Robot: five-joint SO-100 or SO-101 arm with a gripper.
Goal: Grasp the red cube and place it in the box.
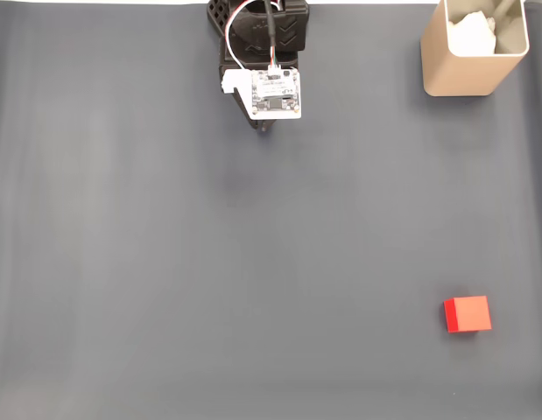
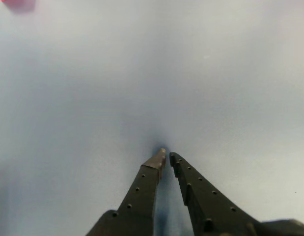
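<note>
1. Dark, studded fingers form the pincer (image 2: 167,156) in the wrist view; they are pressed nearly together at the tips, with a thin gap between them and nothing held.
2. The tips sit low over the grey tabletop (image 2: 152,73), which looks pale and blurred in that view, with a dim shadow just under them.
3. In the fixed view the arm (image 1: 262,39) enters from the top edge, left of centre, carrying a white board (image 1: 275,92) with wires looping up from it; the pincer itself is hidden beneath.
4. The red cube (image 1: 467,314) rests on the tabletop (image 1: 165,262) at the lower right of the fixed view, well apart from the arm. A reddish blur (image 2: 14,3) in the wrist view's top left corner is probably the same cube.
5. The box (image 1: 470,61) stands upright at the top right corner of the fixed view, well apart from the cube, with something white (image 1: 472,33) inside it.
</note>
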